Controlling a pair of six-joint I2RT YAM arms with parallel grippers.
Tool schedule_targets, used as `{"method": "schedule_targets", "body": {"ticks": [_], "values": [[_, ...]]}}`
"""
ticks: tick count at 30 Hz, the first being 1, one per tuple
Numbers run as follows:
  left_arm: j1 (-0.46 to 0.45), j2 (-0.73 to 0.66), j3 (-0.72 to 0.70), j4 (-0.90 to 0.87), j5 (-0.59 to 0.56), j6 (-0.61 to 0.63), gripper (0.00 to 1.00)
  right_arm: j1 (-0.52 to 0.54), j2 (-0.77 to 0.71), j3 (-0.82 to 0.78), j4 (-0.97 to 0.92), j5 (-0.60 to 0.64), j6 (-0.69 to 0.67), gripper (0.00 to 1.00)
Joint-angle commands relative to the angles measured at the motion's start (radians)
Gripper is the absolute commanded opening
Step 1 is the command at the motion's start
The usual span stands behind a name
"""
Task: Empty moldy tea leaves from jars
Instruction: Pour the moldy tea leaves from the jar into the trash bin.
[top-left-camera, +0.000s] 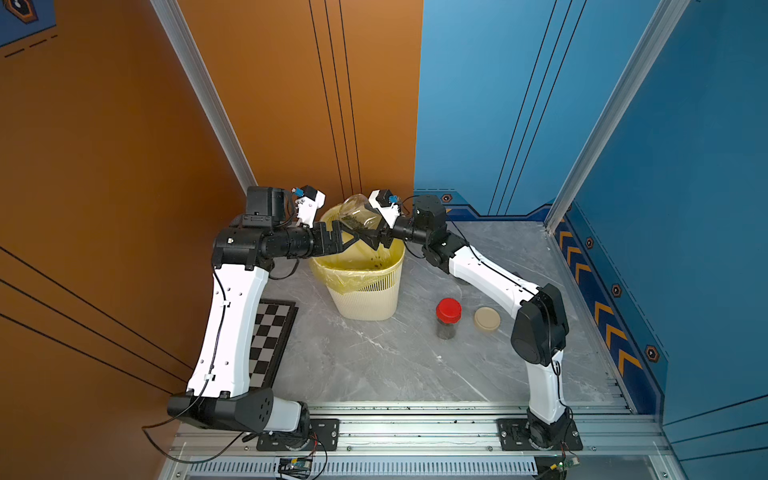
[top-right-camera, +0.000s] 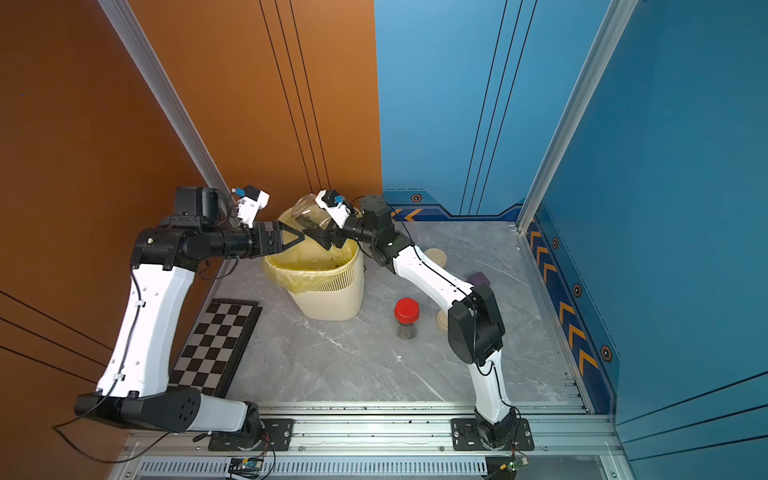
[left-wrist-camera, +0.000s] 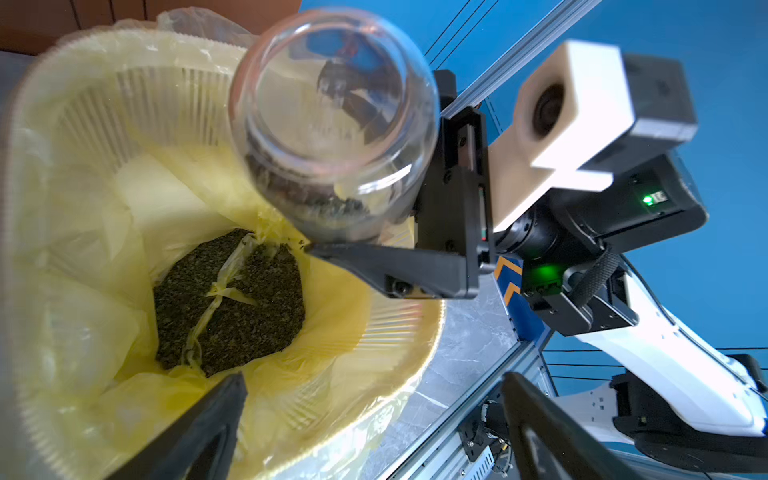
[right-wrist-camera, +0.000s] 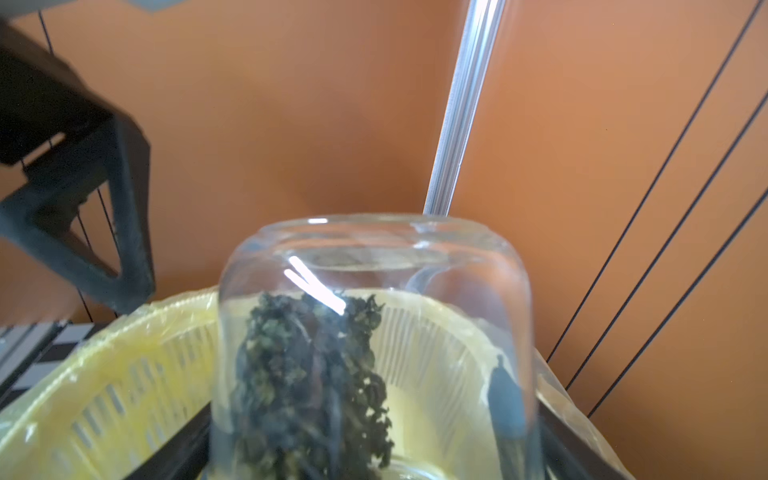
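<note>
The left claw (left-wrist-camera: 372, 386) gapes wide beside a clear glass jar (top-left-camera: 355, 210), tipped base-up over the cream slatted yellow-bagged bin (top-left-camera: 365, 299) and gripped by the right claw (top-left-camera: 365, 232). Dark crumbly tea leaves (right-wrist-camera: 307, 374) lie inside it. A red-lidded jar (top-left-camera: 448, 318) stands rightward on the surface (top-left-camera: 374, 357).

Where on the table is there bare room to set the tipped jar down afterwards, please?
The widest bare table lies between chessboard, bin, red-lidded jar and front rail. Crowded: around that jar and the loose lid, and over the bin, where the tipped jar hangs.
</note>
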Motion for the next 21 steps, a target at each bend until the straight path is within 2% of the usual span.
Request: {"method": "schedule_targets", "body": {"ticks": [1,5,8,15,21], "values": [[0.010,-0.059,-0.063,0.068,-0.105,-0.001,0.98,0.003,-0.015,0.058,0.171,0.037,0.208,0.52],[0.030,-0.147,-0.202,0.224,-0.142,-0.059,0.98,0.021,-0.023,0.047,0.205,0.077,0.338,0.52],[0.045,-0.190,-0.278,0.305,-0.152,-0.089,0.98,0.031,-0.014,0.042,0.260,0.119,0.484,0.52],[0.069,-0.210,-0.328,0.342,-0.126,-0.108,0.98,0.029,0.022,0.032,0.472,0.205,0.810,0.51],[0.084,-0.220,-0.346,0.349,-0.110,-0.114,0.98,0.037,0.053,0.052,0.460,0.204,0.817,0.50]]}}
